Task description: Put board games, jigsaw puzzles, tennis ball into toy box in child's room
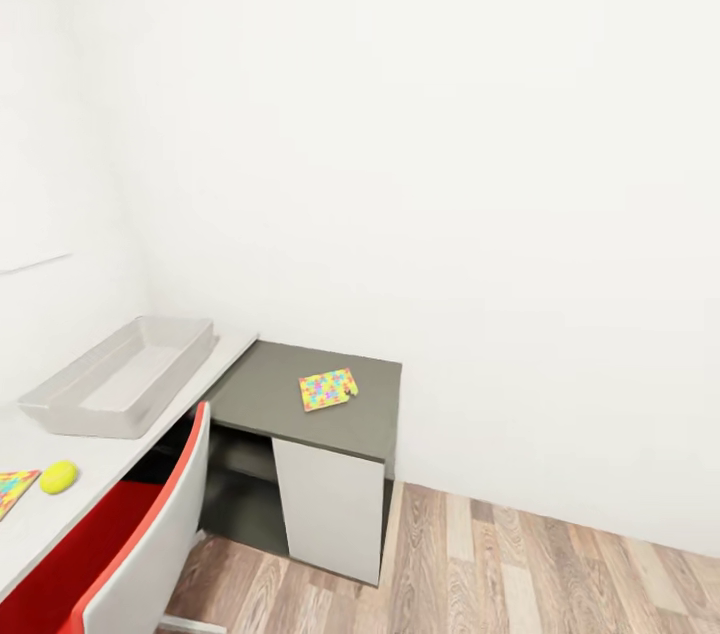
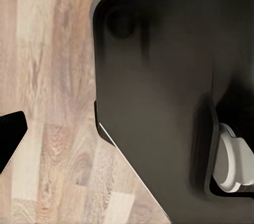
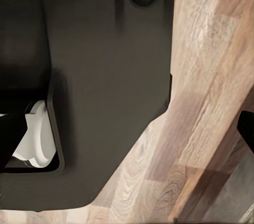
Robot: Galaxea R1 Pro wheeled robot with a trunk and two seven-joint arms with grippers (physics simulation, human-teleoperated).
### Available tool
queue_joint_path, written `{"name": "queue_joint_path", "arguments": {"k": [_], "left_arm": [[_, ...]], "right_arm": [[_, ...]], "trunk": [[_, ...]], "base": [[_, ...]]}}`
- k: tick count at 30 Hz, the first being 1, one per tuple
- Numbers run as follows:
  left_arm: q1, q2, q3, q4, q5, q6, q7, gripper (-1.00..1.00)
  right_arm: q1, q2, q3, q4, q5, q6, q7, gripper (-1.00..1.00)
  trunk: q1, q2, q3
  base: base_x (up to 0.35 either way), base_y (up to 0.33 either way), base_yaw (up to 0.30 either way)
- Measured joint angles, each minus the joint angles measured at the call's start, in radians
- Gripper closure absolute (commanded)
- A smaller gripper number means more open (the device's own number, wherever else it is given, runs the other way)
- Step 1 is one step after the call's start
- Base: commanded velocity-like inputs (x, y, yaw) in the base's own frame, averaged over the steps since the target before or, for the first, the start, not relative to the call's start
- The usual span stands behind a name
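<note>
The light grey toy box (image 1: 120,379) sits empty on the pale top of the table (image 1: 105,459), against the left wall. A yellow-green tennis ball (image 1: 58,476) lies nearer me on that top. Beside the ball, at the picture's edge, pokes the corner of one jigsaw puzzle (image 1: 12,490). Another jigsaw puzzle (image 1: 328,388) lies flat on the table's lower dark grey section (image 1: 270,394). The board games and the bed are out of view. Both wrist views look down on my dark base (image 2: 159,86) (image 3: 106,75) and the wood floor, with black finger edges (image 2: 10,139) (image 3: 246,128) in view.
A red and white chair (image 1: 135,539) is pushed in under the pale table top, at the lower left. A white drawer front (image 1: 330,509) closes the right part of the dark section's near side. Wood-plank floor (image 1: 560,574) lies open to the right, bounded by white walls.
</note>
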Motion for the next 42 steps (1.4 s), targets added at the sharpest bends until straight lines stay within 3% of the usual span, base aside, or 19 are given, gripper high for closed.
{"name": "queue_joint_path", "arguments": {"k": [30, 42], "left_arm": [[0.000, 0.000, -0.001, -0.001, 0.000, 0.000, 0.000, -1.00], [0.000, 0.000, 0.001, -0.001, 0.000, 0.000, 0.000, -1.00]], "right_arm": [[0.000, -0.001, 0.000, 0.000, 0.000, 0.000, 0.000, -1.00], [0.000, -0.001, 0.000, 0.000, -0.001, 0.000, 0.000, -1.00]], "trunk": [[-0.115, 0.209, 0.093], [-0.115, 0.210, 0.093]], "base": [[0.000, 0.000, -0.250], [0.000, 0.000, -0.263]]}}
